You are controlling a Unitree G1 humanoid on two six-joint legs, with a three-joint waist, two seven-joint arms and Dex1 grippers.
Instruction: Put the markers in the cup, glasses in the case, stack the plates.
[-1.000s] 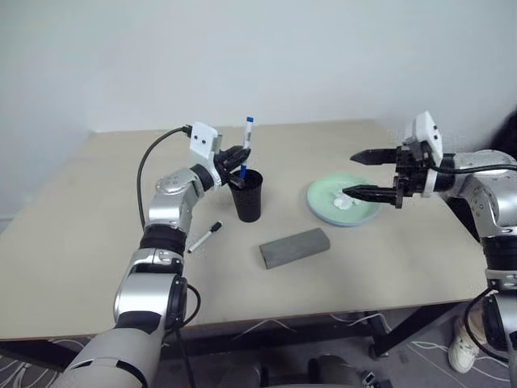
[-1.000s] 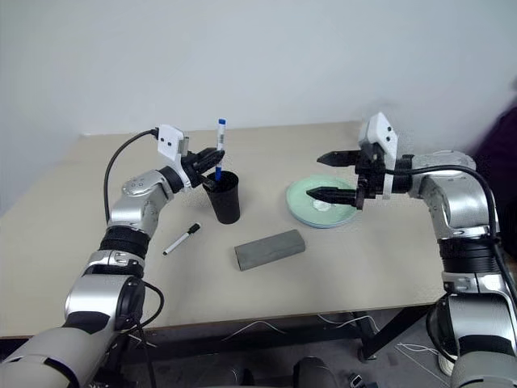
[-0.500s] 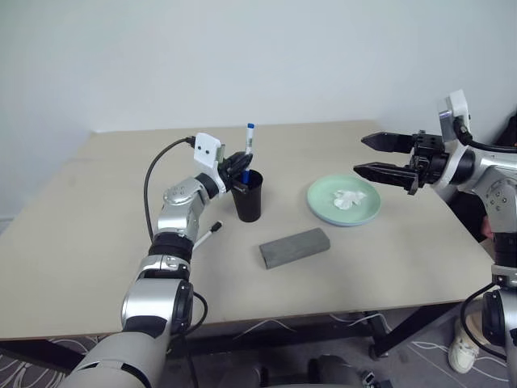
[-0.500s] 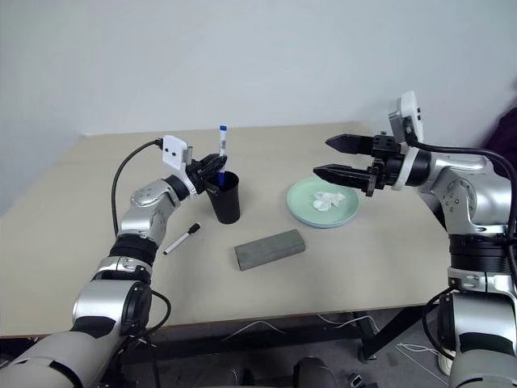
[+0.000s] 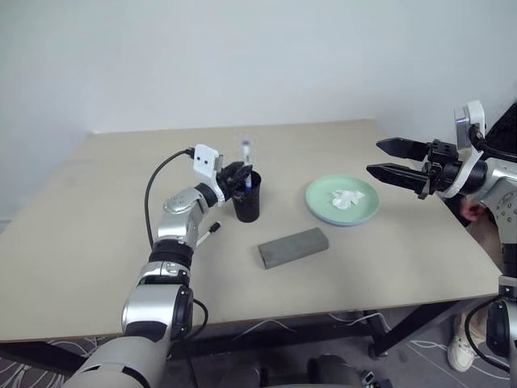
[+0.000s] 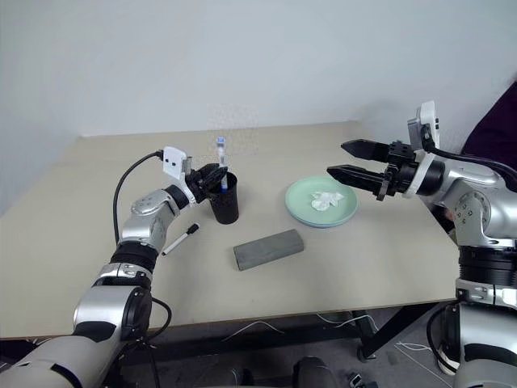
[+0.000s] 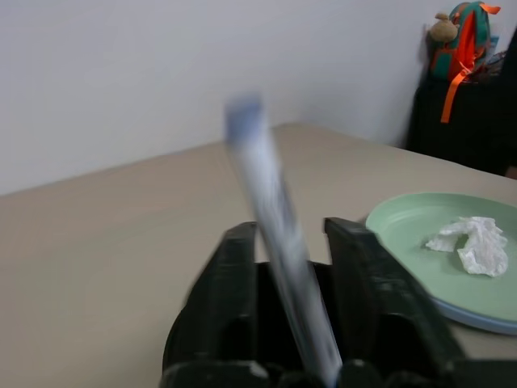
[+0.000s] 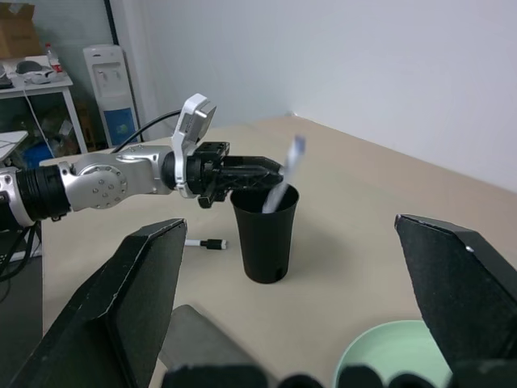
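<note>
Left gripper (image 5: 241,174) hangs over the black cup (image 5: 246,196), fingers parted either side of the blue-capped marker (image 6: 220,164), which stands blurred in the cup's mouth. Right gripper (image 5: 388,159) gapes wide, holding nothing, beside the green plate (image 5: 324,206) with its white tissue (image 5: 347,197). Black-capped marker (image 5: 208,233) lies on the table (image 5: 81,226); grey case (image 5: 293,246) sits shut

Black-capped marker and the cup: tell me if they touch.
Apart. The right eye view shows the black-capped marker lying on bare table, clear of the cup.
</note>
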